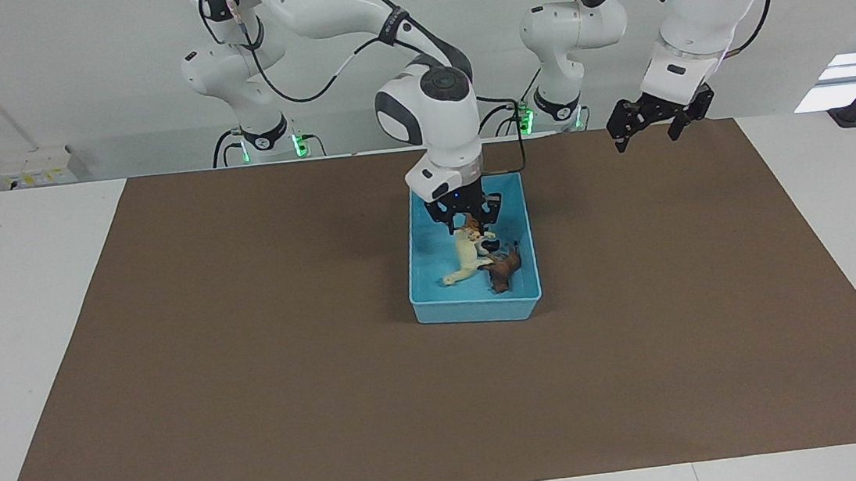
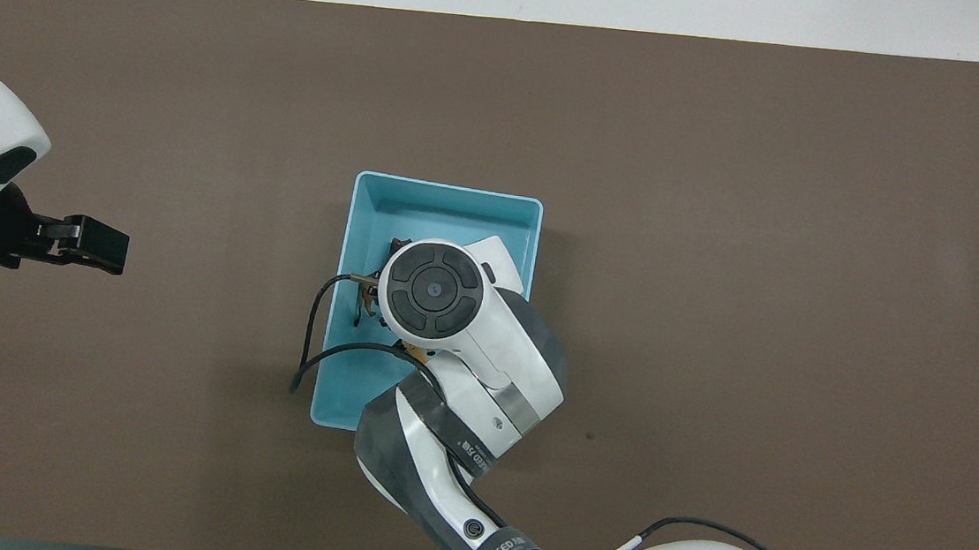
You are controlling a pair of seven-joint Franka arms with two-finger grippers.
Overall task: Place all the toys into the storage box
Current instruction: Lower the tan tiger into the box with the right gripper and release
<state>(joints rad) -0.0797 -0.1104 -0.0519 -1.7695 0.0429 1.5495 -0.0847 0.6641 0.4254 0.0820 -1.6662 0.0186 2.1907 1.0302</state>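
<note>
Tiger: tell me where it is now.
In the facing view, the tiger is at the right gripper, over the box, just above the horse.

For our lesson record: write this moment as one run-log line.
right pincer: over blue box, tiger at fingertips | left pincer: raised, open, waiting | three toys in box

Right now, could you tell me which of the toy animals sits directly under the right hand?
The orange tiger, just below the right hand above the blue storage box. The cream horse and brown animal lie on the box floor, farther from the robots.
</note>
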